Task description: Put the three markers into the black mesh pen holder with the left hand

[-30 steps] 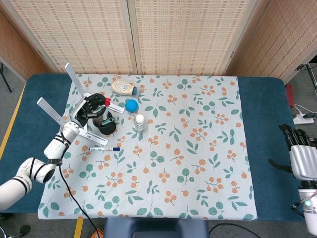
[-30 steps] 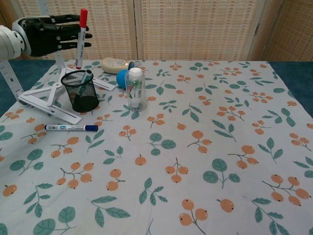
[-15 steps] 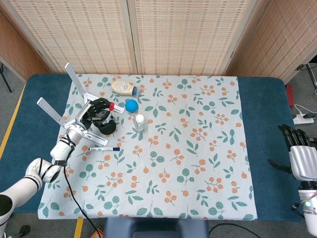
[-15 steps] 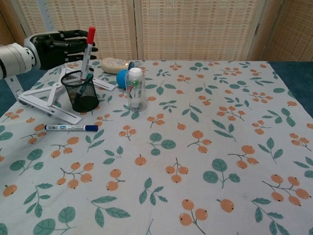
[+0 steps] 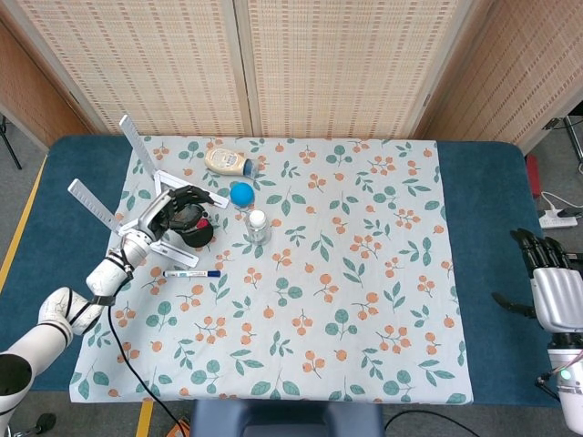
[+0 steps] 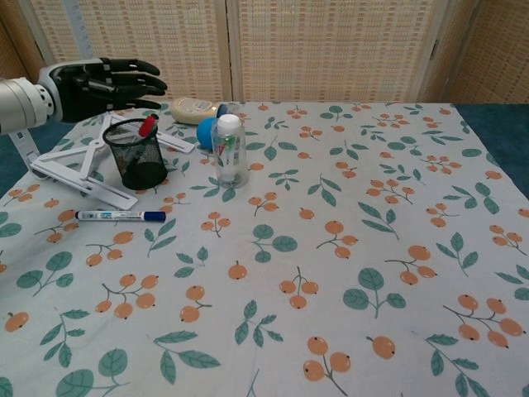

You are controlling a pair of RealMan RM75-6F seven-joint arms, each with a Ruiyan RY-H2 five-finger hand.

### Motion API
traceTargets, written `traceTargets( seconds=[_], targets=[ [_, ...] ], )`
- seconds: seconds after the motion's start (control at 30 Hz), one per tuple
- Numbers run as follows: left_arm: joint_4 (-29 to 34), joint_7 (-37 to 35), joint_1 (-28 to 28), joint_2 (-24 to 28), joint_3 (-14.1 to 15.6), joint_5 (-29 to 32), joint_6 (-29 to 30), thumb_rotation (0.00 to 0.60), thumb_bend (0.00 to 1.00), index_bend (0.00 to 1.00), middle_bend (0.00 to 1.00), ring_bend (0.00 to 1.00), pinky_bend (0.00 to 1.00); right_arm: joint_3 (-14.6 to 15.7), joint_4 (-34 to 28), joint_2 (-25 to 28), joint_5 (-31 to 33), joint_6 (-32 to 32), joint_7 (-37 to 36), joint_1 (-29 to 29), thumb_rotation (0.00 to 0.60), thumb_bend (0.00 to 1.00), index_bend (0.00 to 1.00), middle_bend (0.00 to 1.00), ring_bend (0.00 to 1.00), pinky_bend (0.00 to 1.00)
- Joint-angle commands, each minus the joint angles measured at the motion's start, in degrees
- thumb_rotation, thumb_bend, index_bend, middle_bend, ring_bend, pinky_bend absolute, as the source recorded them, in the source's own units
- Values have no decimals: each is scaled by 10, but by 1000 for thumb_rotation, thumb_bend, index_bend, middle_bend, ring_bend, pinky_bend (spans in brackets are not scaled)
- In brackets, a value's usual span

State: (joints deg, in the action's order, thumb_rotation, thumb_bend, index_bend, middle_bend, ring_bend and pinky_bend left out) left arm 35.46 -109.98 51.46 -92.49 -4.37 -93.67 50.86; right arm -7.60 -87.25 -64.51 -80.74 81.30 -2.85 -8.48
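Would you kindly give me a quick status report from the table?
Left robot hand empty above pen holder. Right robot hand open, off to the side. Red marker in holder; blue marker on cloth. Nothing blocking it.

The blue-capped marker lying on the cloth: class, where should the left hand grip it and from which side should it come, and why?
Probably the white barrel near the middle of the blue-capped marker, coming from above. It lies flat with bare tablecloth around it, so fingers could close across its thin width. The left hand holds nothing and hovers above the black mesh pen holder just behind.
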Motion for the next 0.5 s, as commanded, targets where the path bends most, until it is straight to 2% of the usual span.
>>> traceTargets(
  seconds=[0.03,0.07,0.17,0.3,0.33,0.43,0.5],
  targets=[
    [38,90,-8,24,3,4,34,600,403,437,382,171,184,0,0,0,-1,0,-1,0,600,27,111,74,126,97],
    [59,127,-16,33,-1,8,49,600,404,457,420,189,190,0,0,0,-1,1,-1,0,600,27,111,74,126,97],
    [190,316,-59,80,-20,38,109,600,406,482,486,224,214,0,0,1,-1,0,-3,0,600,27,111,74,126,97],
    [464,681,-156,154,-39,121,209,600,405,481,469,219,226,1,1,1,-3,-1,-7,-1,600,27,111,75,126,97],
    [539,802,-189,161,-36,144,256,600,404,482,466,217,225,2,0,1,-4,-2,-8,-1,600,27,111,75,126,97],
    [641,1021,-258,131,-13,150,380,600,402,489,459,216,221,3,0,1,-7,-2,-9,-1,600,27,111,75,126,97],
    [650,1087,-286,101,8,138,422,600,402,496,457,216,221,4,-1,1,-8,-2,-8,-1,600,27,111,75,126,97]
  ],
)
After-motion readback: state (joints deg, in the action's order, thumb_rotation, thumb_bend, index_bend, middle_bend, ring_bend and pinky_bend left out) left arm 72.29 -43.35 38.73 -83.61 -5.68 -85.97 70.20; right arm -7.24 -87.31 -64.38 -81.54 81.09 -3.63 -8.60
